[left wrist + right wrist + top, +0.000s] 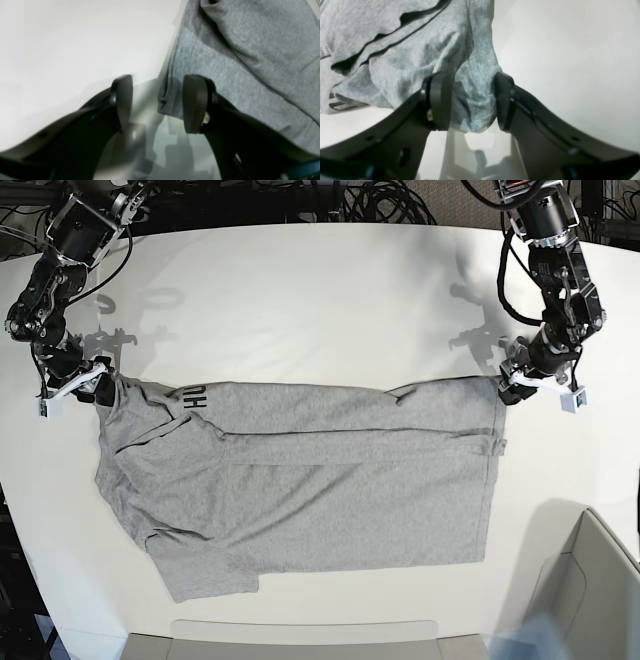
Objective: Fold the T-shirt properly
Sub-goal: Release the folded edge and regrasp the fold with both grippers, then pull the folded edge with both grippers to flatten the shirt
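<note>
Grey jersey, the T-shirt (300,480) lies spread on my white table (320,300), top edge folded over, black lettering showing. My right gripper (470,100) straddles bunched cloth, jaws wide; my left gripper (157,100) gapes beside the hem.

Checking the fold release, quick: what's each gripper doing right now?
Left gripper: open, a hem corner of the heather-grey jersey T-shirt lies between its jaws, ungripped.
Right gripper: open, shirt fabric bunched between its jaws.

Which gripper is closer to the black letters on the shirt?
The right gripper, at the shirt's corner just beside the letters. The left gripper is at the opposite far corner, across the shirt's whole width.
</note>
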Robot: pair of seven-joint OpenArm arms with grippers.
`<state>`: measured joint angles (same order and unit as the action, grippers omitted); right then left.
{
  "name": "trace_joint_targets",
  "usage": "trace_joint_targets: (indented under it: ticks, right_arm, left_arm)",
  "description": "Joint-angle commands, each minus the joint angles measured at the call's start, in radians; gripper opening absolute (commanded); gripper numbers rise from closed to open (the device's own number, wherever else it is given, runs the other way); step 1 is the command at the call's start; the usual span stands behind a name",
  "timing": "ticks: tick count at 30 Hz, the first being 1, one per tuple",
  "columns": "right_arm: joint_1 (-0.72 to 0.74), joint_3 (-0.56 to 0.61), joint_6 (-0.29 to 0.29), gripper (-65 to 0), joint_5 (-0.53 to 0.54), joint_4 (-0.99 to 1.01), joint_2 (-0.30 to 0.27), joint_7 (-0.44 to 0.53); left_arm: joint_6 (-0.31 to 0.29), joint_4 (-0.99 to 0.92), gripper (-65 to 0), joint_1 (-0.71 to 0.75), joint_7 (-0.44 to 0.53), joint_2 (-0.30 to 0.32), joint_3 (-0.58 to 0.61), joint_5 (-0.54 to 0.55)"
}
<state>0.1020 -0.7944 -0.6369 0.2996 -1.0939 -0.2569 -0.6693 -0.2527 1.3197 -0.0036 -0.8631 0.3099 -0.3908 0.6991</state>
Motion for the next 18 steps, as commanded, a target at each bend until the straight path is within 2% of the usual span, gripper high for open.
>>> trace_joint_targets:
  ticks: [1, 7, 10, 12, 15, 18]
  right_arm:
    - [0.012, 0.0, -0.011, -37.1, -0.003, -0.015, -0.014, -0.01]
    - [0.012, 0.002, -0.011, -37.1, -0.004, -0.015, -0.012, -0.01]
    - [0.011, 0.002, -0.011, -37.5, -0.004, -0.015, -0.012, -0.01]
    - [0.009, 0.003, -0.011, -41.0, -0.006, -0.015, -0.015, -0.01]
    - [0.006, 0.033, -0.011, -52.1, -0.006, -0.015, -0.02, -0.01]
    - [0.005, 0.051, -0.008, -65.0, -0.006, -0.016, -0.029, -0.01]
  left_arm:
    - [0.005, 0.007, -32.2, -0.008, -0.012, 0.01, 0.019, -0.015]
    - [0.005, 0.007, -32.2, -0.009, -0.003, 0.005, 0.149, -0.012]
    - [0.005, 0.005, -32.2, -0.009, -0.002, -0.022, 0.143, -0.019]
    - [0.005, 0.005, -34.1, -0.009, -0.002, -0.022, 0.141, -0.019]
    - [0.005, 0.005, -43.9, -0.009, -0.002, -0.022, 0.14, -0.019]
    - [0.005, 0.005, -60.5, -0.009, -0.002, -0.021, 0.137, -0.019]
